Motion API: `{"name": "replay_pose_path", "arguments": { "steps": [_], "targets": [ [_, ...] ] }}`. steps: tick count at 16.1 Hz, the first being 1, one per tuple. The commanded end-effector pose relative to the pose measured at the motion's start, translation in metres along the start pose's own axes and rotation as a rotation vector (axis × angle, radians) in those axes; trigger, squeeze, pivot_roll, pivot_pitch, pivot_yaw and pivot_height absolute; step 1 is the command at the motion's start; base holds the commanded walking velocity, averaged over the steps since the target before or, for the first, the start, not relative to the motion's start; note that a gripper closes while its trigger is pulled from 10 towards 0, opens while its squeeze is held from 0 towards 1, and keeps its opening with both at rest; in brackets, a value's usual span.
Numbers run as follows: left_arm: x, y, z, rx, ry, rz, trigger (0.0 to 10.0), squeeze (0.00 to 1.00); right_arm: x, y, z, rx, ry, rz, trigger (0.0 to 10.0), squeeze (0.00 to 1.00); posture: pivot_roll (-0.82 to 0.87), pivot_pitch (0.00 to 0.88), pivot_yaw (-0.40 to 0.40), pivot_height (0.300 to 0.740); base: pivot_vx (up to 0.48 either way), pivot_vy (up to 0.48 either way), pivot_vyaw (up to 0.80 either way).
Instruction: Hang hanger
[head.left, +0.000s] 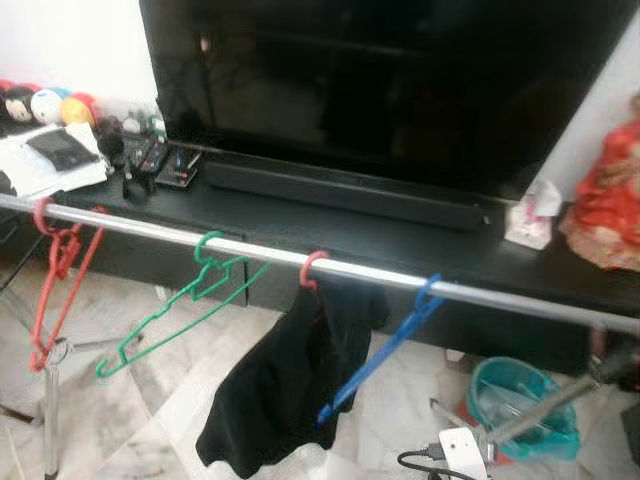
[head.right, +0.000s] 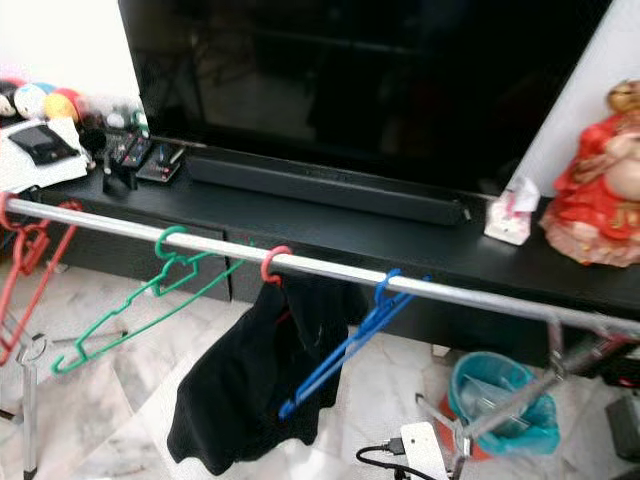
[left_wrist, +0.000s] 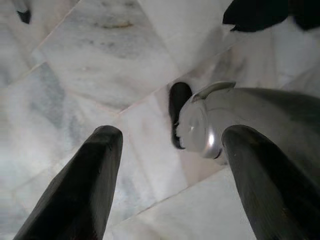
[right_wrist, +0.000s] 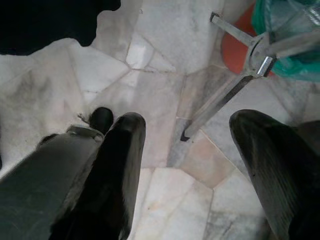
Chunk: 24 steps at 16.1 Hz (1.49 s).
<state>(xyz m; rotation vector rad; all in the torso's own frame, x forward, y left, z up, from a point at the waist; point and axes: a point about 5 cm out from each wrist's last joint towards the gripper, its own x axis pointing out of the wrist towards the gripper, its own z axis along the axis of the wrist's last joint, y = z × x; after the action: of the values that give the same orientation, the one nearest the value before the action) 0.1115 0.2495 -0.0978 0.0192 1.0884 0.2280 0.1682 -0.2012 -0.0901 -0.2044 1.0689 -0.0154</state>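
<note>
Five hangers hang on one silver rail (head.left: 250, 250) that runs across in front of a black TV cabinet (head.left: 420, 250): a black hanger at the far left, then a red hanger, a green hanger (head.left: 180, 315) next, a red-hooked hanger (head.left: 312, 268) carrying one black garment (head.left: 280, 390), and a blue hanger (head.left: 385, 345) furthest right. One teal bin (head.left: 520, 405) stands on the marble floor (left_wrist: 90, 65) below. Both arms hang low over that floor: the left gripper (left_wrist: 170, 150) and the right gripper (right_wrist: 187, 145) each have fingers spread wide, holding nothing.
</note>
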Motion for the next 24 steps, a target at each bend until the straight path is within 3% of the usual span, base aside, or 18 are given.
{"name": "replay_pose_path", "arguments": {
  "steps": [1, 24],
  "targets": [
    [0.0005, -0.0025, -0.0002, 0.009, 0.011, 0.004, 10.0, 0.0, -0.0001, -0.0041, 0.001, 0.018, -0.01, -0.01, 10.0, 0.0, 0.1, 0.0, -0.104, 0.74, 0.0, 0.0, 0.0],
    [0.0015, -0.0018, 0.008, 0.091, -0.012, -0.024, 10.0, 0.0, 0.0004, -0.0029, 0.005, 0.039, -0.014, -0.022, 10.0, 0.0, 0.1, 0.0, -0.092, 0.74, 0.0, 0.229, 0.0]
  ]
}}
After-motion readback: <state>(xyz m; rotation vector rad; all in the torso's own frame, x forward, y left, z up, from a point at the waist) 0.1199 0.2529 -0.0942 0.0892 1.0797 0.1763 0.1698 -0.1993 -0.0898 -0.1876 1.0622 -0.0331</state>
